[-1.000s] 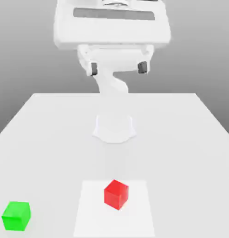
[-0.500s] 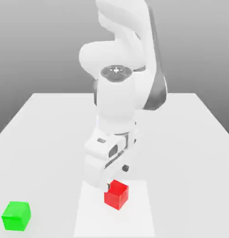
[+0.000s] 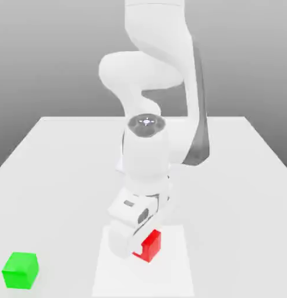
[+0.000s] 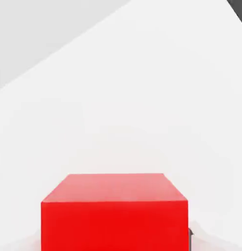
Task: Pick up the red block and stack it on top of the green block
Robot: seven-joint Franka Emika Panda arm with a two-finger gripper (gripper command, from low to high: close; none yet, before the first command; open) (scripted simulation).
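Note:
The red block [image 3: 152, 245] sits on the white table [image 3: 233, 174] near its front edge, half covered by my hand. My gripper [image 3: 140, 242] has come down over the block and is shut on it, still at table height. In the hand view the red block [image 4: 113, 215] is very close, with a dark sliver of one of the fingers [image 4: 190, 239] against its side. The green block [image 3: 20, 270] rests by itself at the front corner on the exterior view's left, well apart from the gripper.
A paler square patch [image 3: 172, 276] on the table lies under the red block. My white arm [image 3: 148, 151] towers over the middle of the table behind the block. Open tabletop stretches between the two blocks.
The arm swung down from high above the table to the red block. Over the last half second the hand dropped lower and its fingers closed on the block.

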